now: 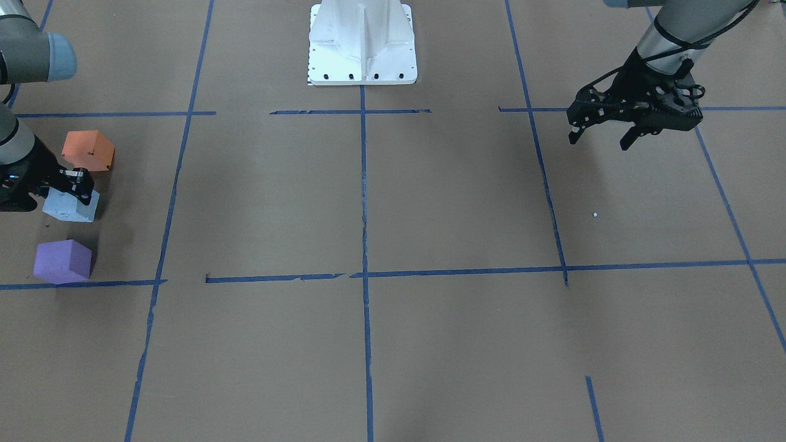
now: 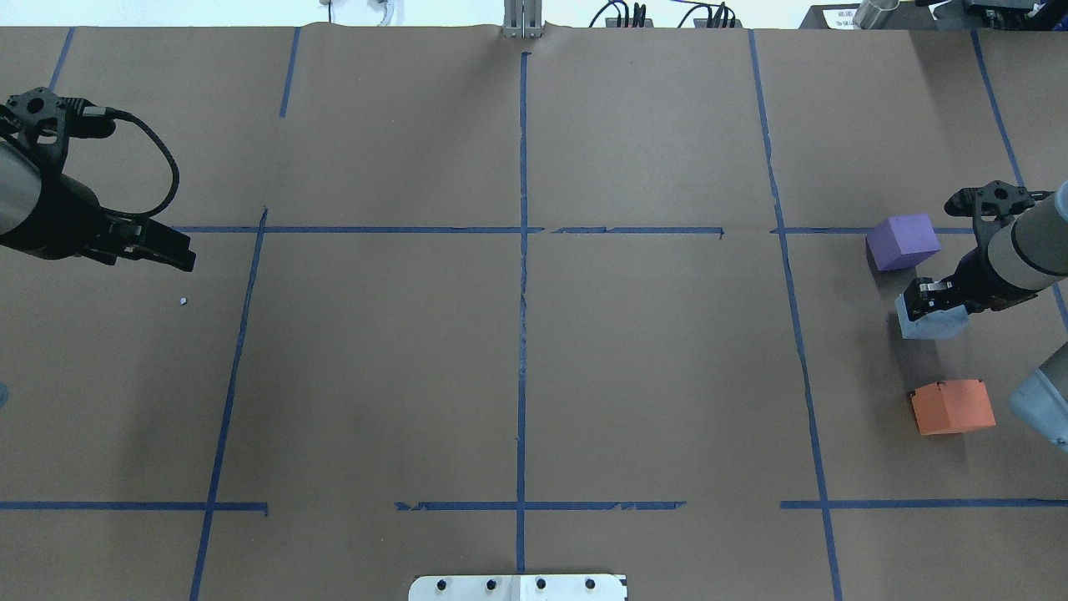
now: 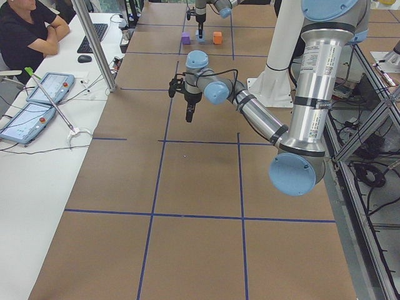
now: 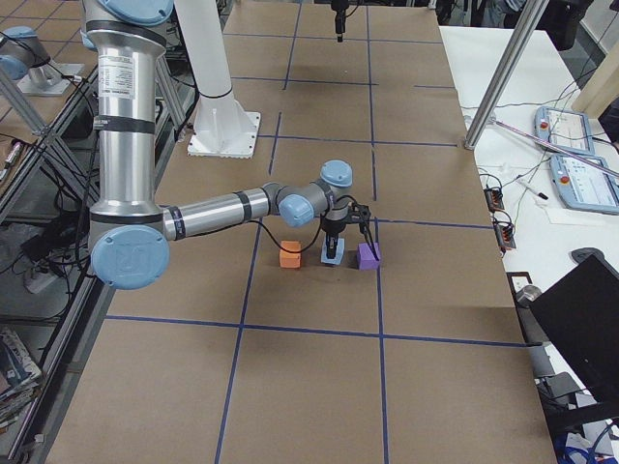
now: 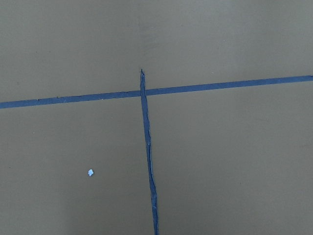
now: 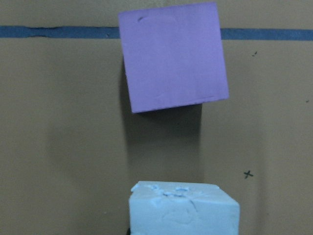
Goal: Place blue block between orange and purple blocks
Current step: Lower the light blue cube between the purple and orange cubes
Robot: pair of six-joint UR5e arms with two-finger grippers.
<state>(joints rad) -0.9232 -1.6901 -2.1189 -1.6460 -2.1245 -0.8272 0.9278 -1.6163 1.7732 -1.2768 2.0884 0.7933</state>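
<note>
The blue block (image 2: 930,323) is held just above the brown table between the purple block (image 2: 903,240) and the orange block (image 2: 951,406), at the robot's far right. My right gripper (image 2: 934,294) is down on top of the blue block and looks shut on it. The front view shows the same row: orange (image 1: 89,150), blue (image 1: 69,207), purple (image 1: 62,261). In the right wrist view the blue block (image 6: 183,210) is at the bottom centre and the purple block (image 6: 173,56) beyond it. My left gripper (image 1: 599,140) hangs open and empty above the table's left side.
The white robot base (image 1: 362,43) stands at the middle of the near edge. Blue tape lines (image 2: 523,250) grid the table. A small white speck (image 1: 594,215) lies below the left gripper. An operator (image 3: 25,31) sits at a side desk with tablets.
</note>
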